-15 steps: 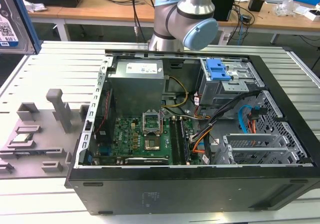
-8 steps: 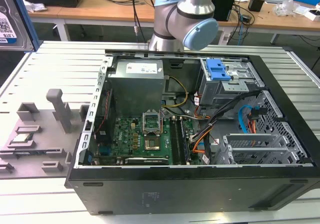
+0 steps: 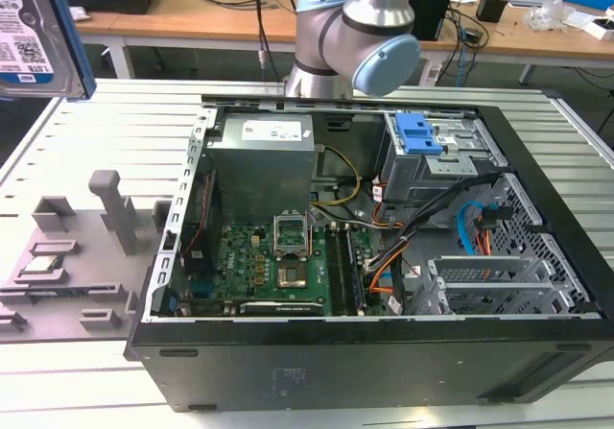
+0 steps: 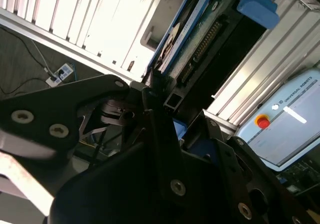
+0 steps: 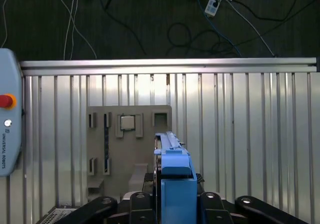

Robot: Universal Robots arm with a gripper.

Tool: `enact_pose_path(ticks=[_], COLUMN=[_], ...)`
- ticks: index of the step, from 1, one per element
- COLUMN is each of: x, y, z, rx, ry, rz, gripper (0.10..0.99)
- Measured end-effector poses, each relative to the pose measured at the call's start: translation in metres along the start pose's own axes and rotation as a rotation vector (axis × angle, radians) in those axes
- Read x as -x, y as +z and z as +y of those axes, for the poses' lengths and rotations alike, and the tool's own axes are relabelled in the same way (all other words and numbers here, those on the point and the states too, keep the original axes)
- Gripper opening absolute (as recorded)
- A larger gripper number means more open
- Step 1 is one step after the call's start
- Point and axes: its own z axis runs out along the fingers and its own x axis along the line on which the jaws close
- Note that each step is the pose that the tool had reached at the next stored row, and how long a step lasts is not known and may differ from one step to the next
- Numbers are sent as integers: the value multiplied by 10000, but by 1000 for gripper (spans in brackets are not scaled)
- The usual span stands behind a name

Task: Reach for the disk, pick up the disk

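The disk [image 3: 29, 35], silver with a blue-and-white label and a blue side rail, hangs high at the exterior view's upper left, well above the table. In the first wrist view it stands edge-on, its blue rail [image 5: 173, 176] rising between the black fingers of my gripper [image 5: 172, 196]. The second wrist view shows the disk [image 4: 197, 38] slanting away from the gripper [image 4: 160, 96], with its connector edge and blue rail visible. The fingers press on both of its sides, so the gripper is shut on it.
An open computer case [image 3: 384, 256] holds a motherboard and a drive cage with a blue latch [image 3: 417, 136]. A grey fixture plate [image 5: 100, 134] on the slatted table [image 5: 250, 134] carries a small square chip [image 5: 127, 123]. A grey pendant [image 5: 7, 129] lies at the table's edge.
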Motion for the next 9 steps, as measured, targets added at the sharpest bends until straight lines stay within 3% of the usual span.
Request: enact_pose_path(ticks=[3,6,9], x=[2,5,6], y=[-5,-12,-16], z=[-137,-319,-431], rx=[0,0,-1], ry=[0,0,0], rz=[0,0,1], gripper=[369,369,369])
